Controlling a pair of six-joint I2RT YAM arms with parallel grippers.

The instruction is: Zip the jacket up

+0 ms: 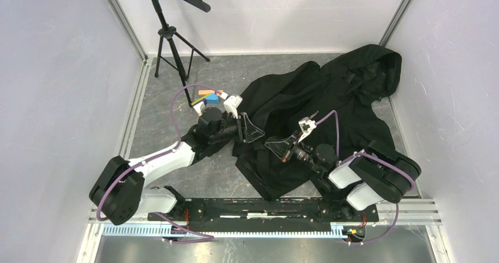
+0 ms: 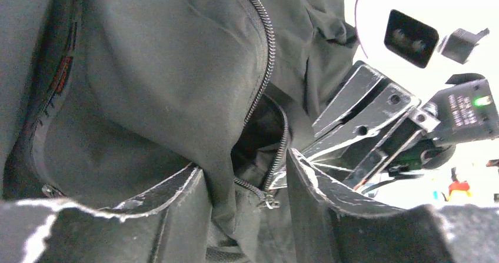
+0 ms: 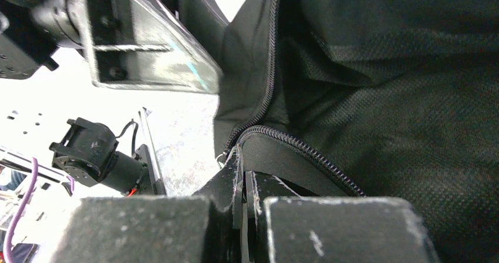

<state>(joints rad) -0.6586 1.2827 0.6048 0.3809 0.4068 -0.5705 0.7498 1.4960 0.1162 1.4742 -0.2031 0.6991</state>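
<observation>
The jacket is lying on the tabletop, zip gaping, slider at the bottom, so the whole run looks undone. The right claw is pinching the jacket there; the left claw is sitting part-open around the slider.

Left of the jacket, bare tabletop leaves passing room, narrowed by coloured blocks just beside its left edge and a tripod stand farther back. At its near-left hem, the left hand and right hand crowd each other.

Nothing can be read: the red label inside the jacket and the white print on the black module are blurred.
</observation>
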